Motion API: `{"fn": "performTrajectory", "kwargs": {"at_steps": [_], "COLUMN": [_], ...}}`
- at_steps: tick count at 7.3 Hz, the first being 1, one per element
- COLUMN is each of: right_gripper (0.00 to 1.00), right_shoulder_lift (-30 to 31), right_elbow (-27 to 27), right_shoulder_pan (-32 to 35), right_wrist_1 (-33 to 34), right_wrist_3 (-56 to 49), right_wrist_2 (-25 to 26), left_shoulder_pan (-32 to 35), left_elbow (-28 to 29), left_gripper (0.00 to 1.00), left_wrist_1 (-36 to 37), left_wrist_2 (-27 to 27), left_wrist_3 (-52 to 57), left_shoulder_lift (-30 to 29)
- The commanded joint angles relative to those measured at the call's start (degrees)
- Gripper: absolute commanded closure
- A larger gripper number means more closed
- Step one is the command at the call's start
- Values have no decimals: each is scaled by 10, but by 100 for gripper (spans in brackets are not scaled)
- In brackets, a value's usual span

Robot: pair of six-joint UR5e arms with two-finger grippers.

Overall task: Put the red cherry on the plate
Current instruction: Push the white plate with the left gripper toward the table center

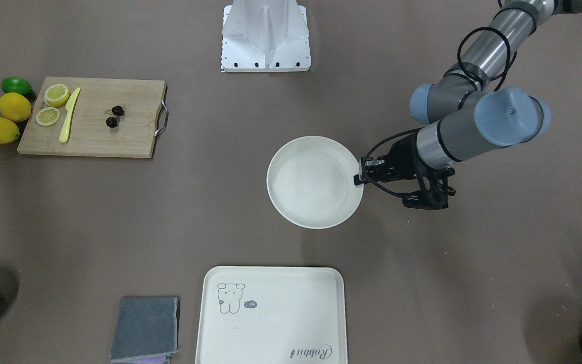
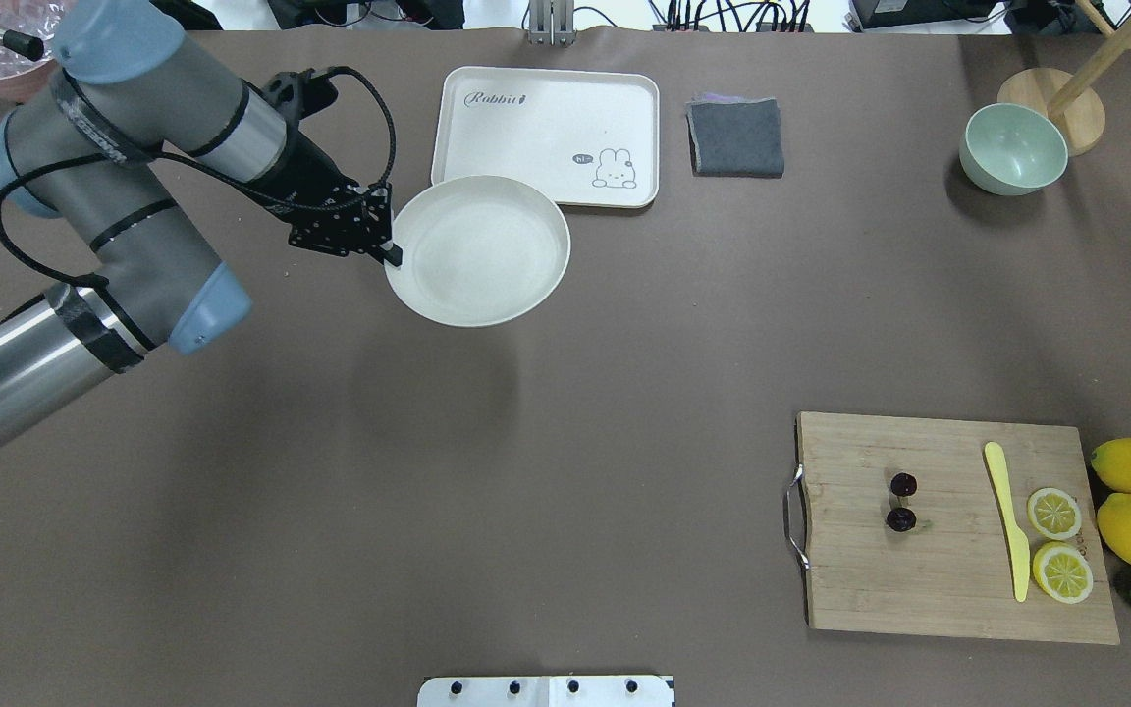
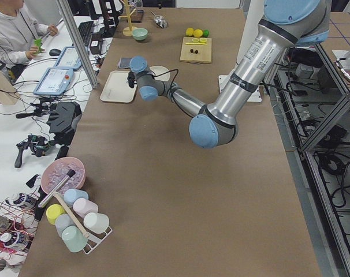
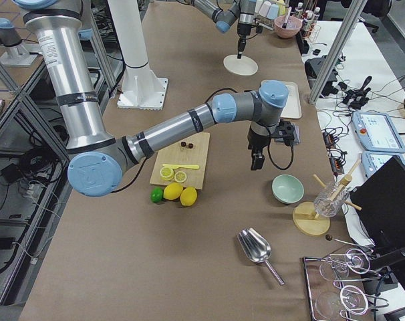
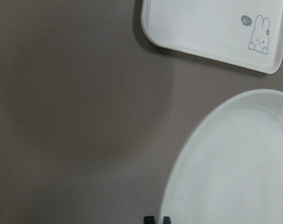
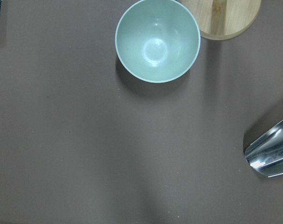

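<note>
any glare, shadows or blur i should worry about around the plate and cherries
Overhead: even light, with only a faint soft shadow on the table by the plate; the cherries are sharp but tiny and dark. Left wrist: a broad soft shadow band crosses the table, plate rim crisp. Right wrist: mild glare in the bowl, bright reflections on the scoop.
</note>
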State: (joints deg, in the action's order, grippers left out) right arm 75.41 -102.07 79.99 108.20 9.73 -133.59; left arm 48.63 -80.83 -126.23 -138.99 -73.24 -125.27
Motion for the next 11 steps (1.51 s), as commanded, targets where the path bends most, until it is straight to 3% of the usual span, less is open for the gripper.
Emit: {"fn": "performTrajectory", "kwargs": {"at_steps": [1,3,6,7,8,9,11], "right_gripper": [0,0,0,0,0,0,0], "right_shoulder_lift": [-1,4,11,14,16,16,14], "right_elbow": [-1,0,-1,-1,-1,-2,-2], "right_shoulder_pan": [-2,-3,-3,-3,-3,-4,-4], "right_wrist_1": [0,0,0,0,0,0,0], "right_wrist_3": [7,6,6,6,6,6,5], "right_wrist_2": [-1,-1,-2,-3,-3,-3,-10], "left_shoulder_pan": [-62,-110,-126,-126,-129,-129,-122], "left_elbow": [-1,2,2,3,6,5,1], "left_gripper": [100,100,100,77,24,3,2], "left_wrist_1": [15,14,7,7,6,7,12], "left_wrist_2": [89,135,149,148,149,149,145], "left_wrist_3": [-3,-15,-12,-9,-11,-10,-9], "left_shoulder_lift": [-6,-4,1,2,1,1,1]}}
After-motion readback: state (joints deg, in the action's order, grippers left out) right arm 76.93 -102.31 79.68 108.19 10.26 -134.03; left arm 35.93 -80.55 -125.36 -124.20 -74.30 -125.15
